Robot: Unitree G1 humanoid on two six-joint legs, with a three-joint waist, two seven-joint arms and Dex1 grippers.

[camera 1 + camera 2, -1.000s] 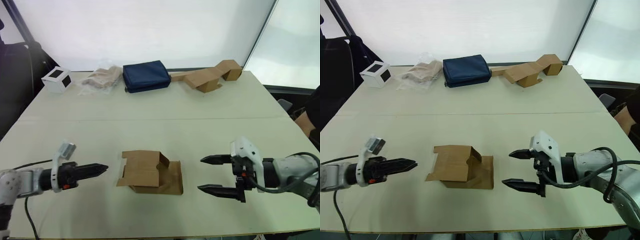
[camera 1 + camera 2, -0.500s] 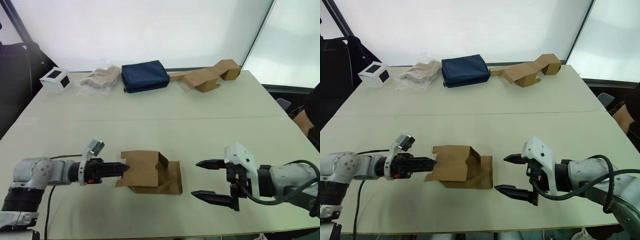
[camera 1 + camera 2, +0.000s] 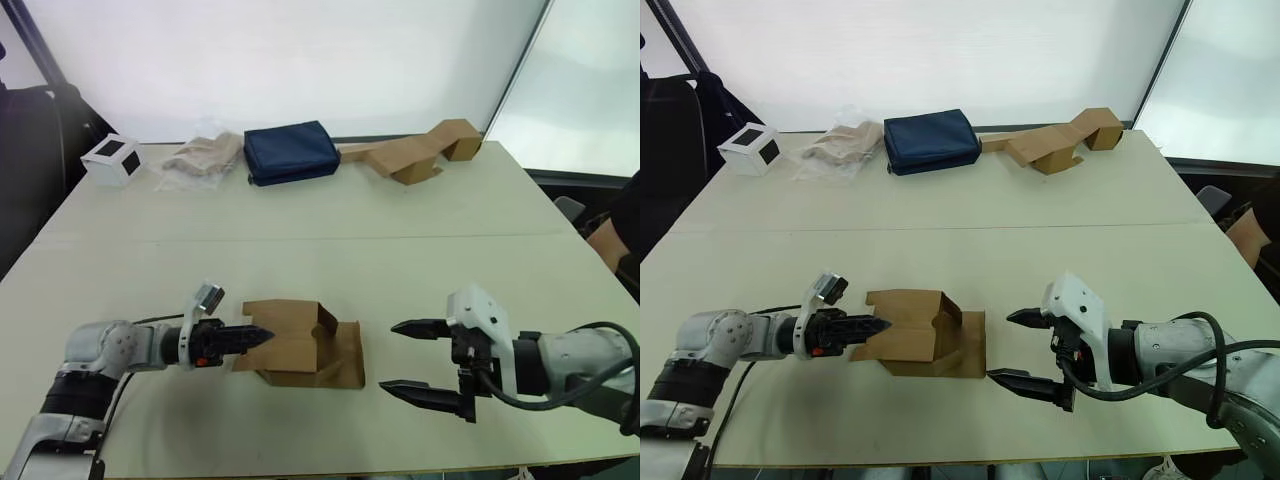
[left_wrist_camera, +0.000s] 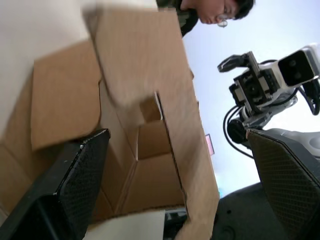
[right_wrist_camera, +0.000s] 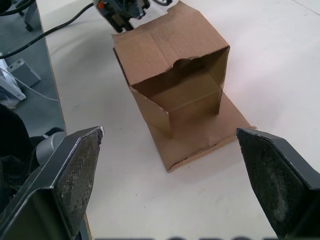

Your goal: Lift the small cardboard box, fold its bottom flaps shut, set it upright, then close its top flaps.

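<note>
The small cardboard box (image 3: 297, 345) lies on its side at lower centre of the left eye view, both ends open and one flap (image 3: 345, 360) spread flat on the table (image 3: 400, 260), not yet lifted. The left gripper (image 3: 250, 337), arm stretched level from lower left, has its tips at the box's left opening; the left wrist view shows its fingers spread wide around that edge, grasping nothing. The right gripper (image 3: 412, 358) hovers just beside the flat flap, fingers (image 3: 418, 392) parted and empty. The lift appears to be the step in hand; next both must likely clamp opposite walls.
</note>
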